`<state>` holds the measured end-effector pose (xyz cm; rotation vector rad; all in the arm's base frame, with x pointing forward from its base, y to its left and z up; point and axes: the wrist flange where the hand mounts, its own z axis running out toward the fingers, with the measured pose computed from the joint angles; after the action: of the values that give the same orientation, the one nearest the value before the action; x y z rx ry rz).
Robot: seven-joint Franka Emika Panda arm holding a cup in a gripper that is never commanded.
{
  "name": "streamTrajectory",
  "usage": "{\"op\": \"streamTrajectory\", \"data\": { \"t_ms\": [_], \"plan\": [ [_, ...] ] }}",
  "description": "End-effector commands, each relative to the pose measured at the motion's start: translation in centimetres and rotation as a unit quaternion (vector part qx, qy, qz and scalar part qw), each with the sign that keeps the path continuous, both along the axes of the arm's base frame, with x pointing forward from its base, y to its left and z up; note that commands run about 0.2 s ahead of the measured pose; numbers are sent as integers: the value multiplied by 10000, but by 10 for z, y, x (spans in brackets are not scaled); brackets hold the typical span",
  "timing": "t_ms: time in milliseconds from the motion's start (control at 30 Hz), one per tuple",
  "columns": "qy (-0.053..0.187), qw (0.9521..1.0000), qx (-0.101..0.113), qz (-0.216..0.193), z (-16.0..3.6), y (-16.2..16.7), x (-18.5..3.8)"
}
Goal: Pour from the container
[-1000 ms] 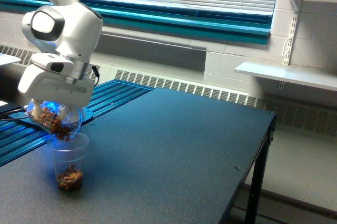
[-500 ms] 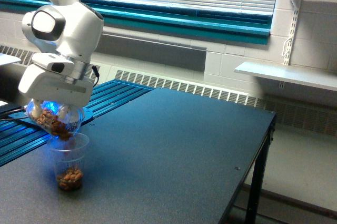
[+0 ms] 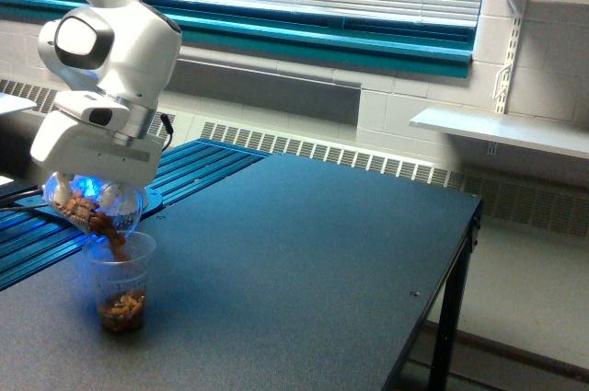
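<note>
The container (image 3: 92, 207), a small clear rounded jar with brown nut-like bits inside, is tilted mouth-down toward the exterior view's right. My gripper (image 3: 87, 190) is shut on it, lit blue from beneath the white hand. A stream of brown bits falls from the container's mouth into a taller clear ribbed plastic cup (image 3: 121, 282) standing directly below on the dark table (image 3: 304, 253). A layer of brown bits lies in the cup's bottom. My fingers are mostly hidden behind the jar.
A blue slatted rack (image 3: 175, 170) lies behind the arm at the exterior view's left. The table's right edge and leg (image 3: 451, 317) drop off to the floor. A white shelf (image 3: 506, 129) and window blinds line the back wall.
The container has tipped a little further and more brown bits have slid to its mouth and now stream into the cup. The arm has barely shifted.
</note>
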<state>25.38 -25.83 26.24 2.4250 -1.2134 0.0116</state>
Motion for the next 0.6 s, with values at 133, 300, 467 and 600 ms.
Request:
{"op": "streamTrajectory", "data": {
  "t_ms": [133,300,467,600],
  "plan": [
    [71,9999,-8,99,2,-2,6],
    [97,9999,-1,113,1,-2,6],
    [110,9999,-9,114,2,-4,7],
    [128,9999,-12,115,3,-6,7]
  ]
}}
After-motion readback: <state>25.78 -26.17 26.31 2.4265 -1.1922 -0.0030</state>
